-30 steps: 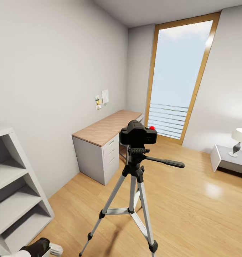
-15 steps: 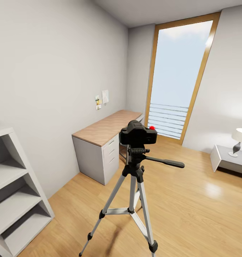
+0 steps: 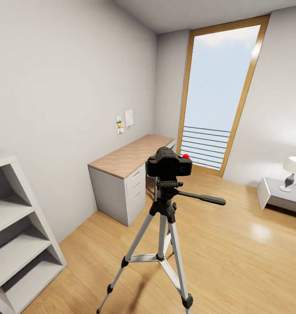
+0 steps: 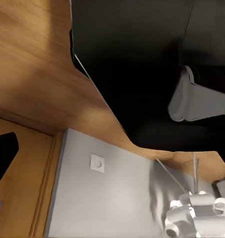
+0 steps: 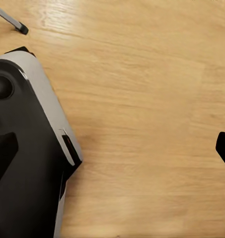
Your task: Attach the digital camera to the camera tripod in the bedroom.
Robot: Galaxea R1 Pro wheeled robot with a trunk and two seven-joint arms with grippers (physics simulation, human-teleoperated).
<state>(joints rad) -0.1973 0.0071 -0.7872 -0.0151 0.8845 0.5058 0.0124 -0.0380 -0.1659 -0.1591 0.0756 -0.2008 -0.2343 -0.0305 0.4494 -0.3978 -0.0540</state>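
Observation:
In the head view the black digital camera (image 3: pixel 169 163), red button on top, sits upright on the head of the camera tripod (image 3: pixel 161 235). The tripod stands on the wood floor with its three silver legs spread and its pan handle pointing right. One tripod foot (image 5: pixel 22 28) shows in the right wrist view. My right gripper (image 5: pixel 112 153) hangs open over bare floor, its dark fingertips (image 5: pixel 4 153) far apart with nothing between them. My left gripper (image 4: pixel 112 168) also looks open and empty, facing the floor and a grey wall (image 4: pixel 107 198) next to my own black body.
A wood-topped desk (image 3: pixel 130 157) with white drawers stands against the left wall behind the tripod. A white shelf (image 3: pixel 17 244) is at the near left. The tall window (image 3: pixel 217 96) is at the back, a low grey table with a lamp (image 3: pixel 291 172) at the right.
My left arm, seen at the bottom left corner of the head view a second ago, has dropped out of that view. Camera and tripod have not moved.

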